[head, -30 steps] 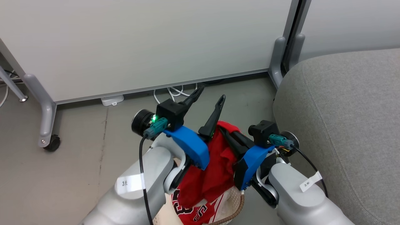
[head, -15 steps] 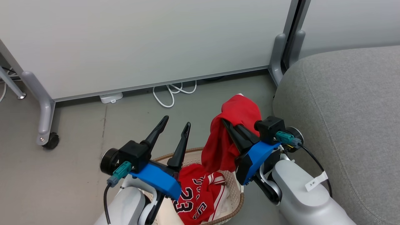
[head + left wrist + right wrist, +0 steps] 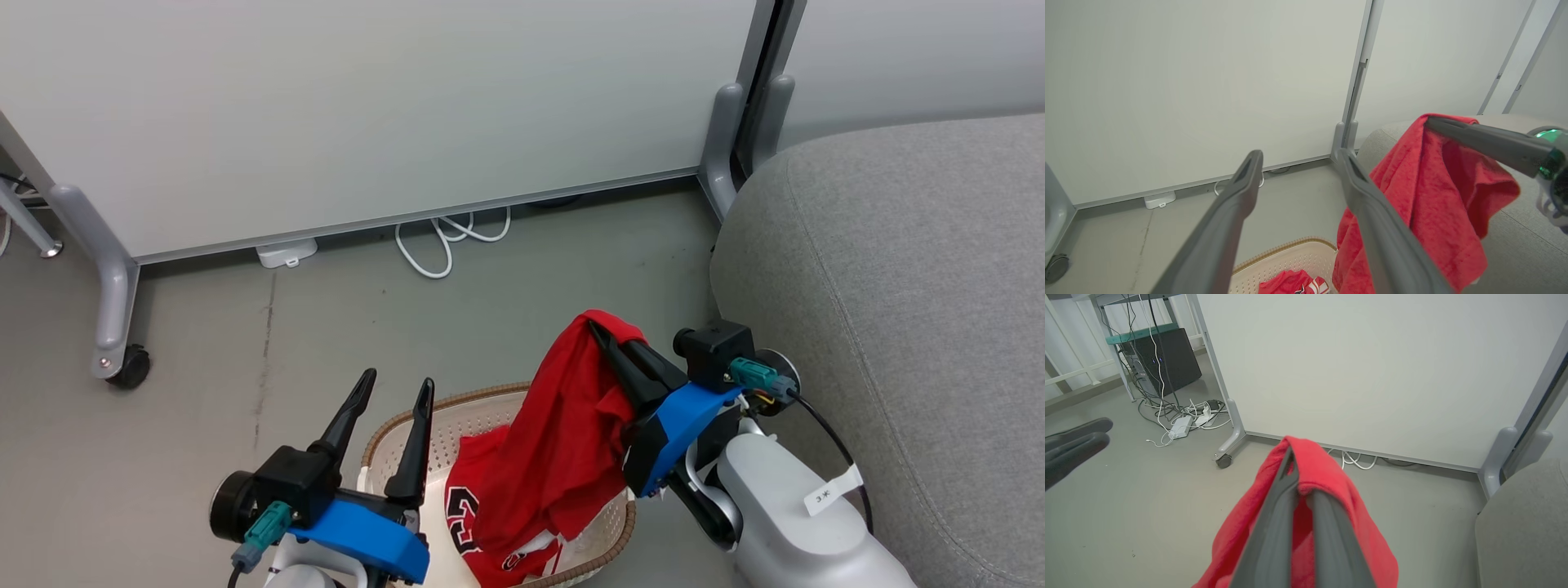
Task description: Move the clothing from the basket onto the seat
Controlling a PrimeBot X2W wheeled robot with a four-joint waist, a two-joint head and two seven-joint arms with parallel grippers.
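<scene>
R gripper [image 3: 600, 335] tips wrapped in red garment [image 3: 563, 441]; basket [image 3: 445, 429] cut off btm.

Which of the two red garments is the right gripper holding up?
The plain red one, pinched in the shut right gripper and hanging over the basket; the numbered jersey lies inside it.

Two garments [image 3: 563, 441] (red), one basket [image 3: 457, 433]

floor [image 3: 326, 327]: grey | on it: basket [image 3: 441, 433]; white cable [image 3: 446, 255]; caster [image 3: 131, 367]
</scene>
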